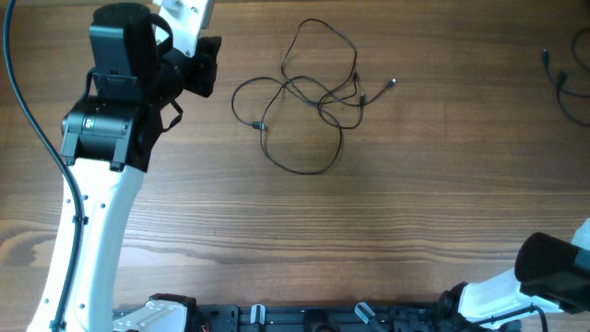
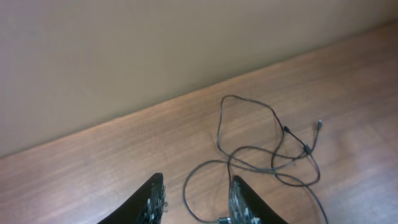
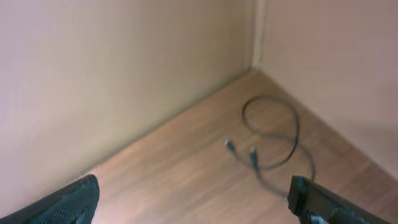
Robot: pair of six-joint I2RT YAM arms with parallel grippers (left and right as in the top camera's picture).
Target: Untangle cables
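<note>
left gripper (image 2: 197, 182): jaws apart | cables (image 2: 273, 169): just ahead (loose tangle) | right gripper (image 3: 194, 183): spread wide

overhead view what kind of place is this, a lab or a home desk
Most likely a robotics lab bench: two white-and-black robot arms sit at a wood-grain table, a tangle of thin black cables lies on it, and plain beige walls box it in.

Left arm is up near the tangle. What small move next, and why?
Probably ease the left gripper down and forward onto the nearest loop of the cables. Its jaws stand apart and empty, that loop lies right in front of its fingertips, and the strands cross each other in several places.
</note>
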